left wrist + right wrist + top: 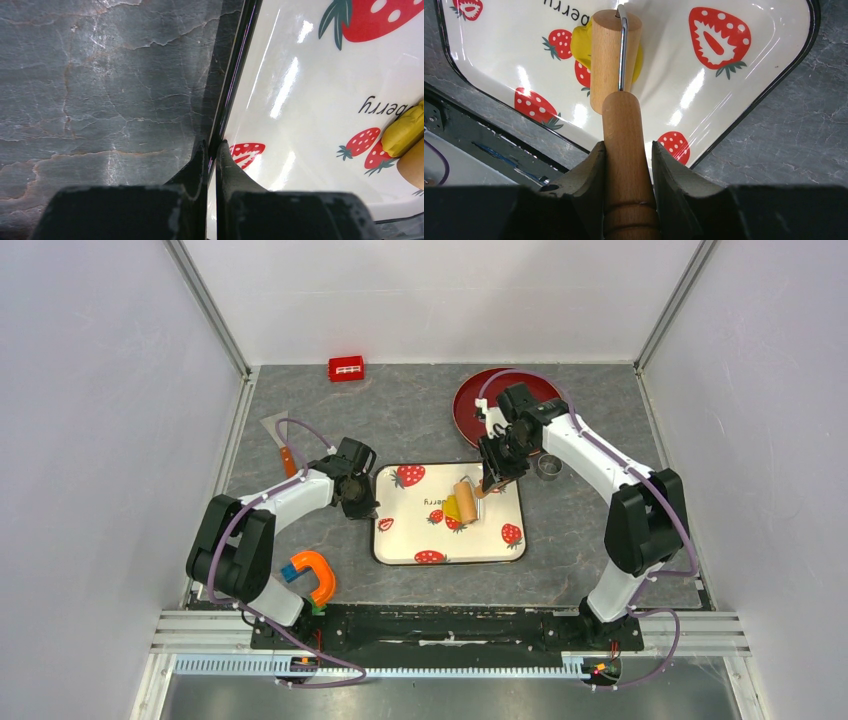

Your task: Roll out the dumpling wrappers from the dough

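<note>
The yellow dough (452, 508) lies as a lump on the white strawberry-print tray (480, 540). The wooden roller (466, 499) rests on top of it. My right gripper (492, 478) is shut on the roller's handle; in the right wrist view (626, 145) the roller drum (606, 60) covers most of the dough (580, 45). My left gripper (362, 502) is shut on the tray's left rim, and the left wrist view (213, 145) shows the black rim pinched between the fingers, with the dough (402, 132) at the right edge. No flat round wrapper is in view.
A red plate (470, 405) lies behind the right gripper, with a metal ring cutter (548, 467) to the tray's right. A scraper (283, 440) and a small red box (347, 368) lie at the back left. An orange C-shaped tool (312, 575) lies at the front left.
</note>
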Controlling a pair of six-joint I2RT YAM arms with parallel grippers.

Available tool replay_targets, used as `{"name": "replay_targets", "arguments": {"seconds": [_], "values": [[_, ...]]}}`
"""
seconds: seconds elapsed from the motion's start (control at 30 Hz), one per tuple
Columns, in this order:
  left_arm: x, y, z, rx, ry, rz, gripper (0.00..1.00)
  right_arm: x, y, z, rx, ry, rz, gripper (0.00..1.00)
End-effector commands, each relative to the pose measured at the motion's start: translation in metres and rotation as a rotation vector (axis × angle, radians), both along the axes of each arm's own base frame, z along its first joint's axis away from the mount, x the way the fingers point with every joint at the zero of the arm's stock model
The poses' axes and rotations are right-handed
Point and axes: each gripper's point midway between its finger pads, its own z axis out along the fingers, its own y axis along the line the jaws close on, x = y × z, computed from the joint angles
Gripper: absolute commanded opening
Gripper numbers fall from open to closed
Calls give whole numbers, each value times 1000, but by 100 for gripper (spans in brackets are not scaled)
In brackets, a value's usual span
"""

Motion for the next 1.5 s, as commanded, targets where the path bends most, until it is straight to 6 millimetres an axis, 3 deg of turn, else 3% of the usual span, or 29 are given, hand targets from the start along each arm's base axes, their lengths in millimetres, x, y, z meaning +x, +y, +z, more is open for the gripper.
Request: {"name": "replay_targets", "arguments": {"seconds": [0.0, 1.47], "values": [[-34, 113, -11, 473, 137, 74, 2, -9, -121, -40, -561, 47, -46, 0], [-31, 115, -9, 488, 133, 51, 2, -18, -130, -57, -575, 122, -45, 0]]}}
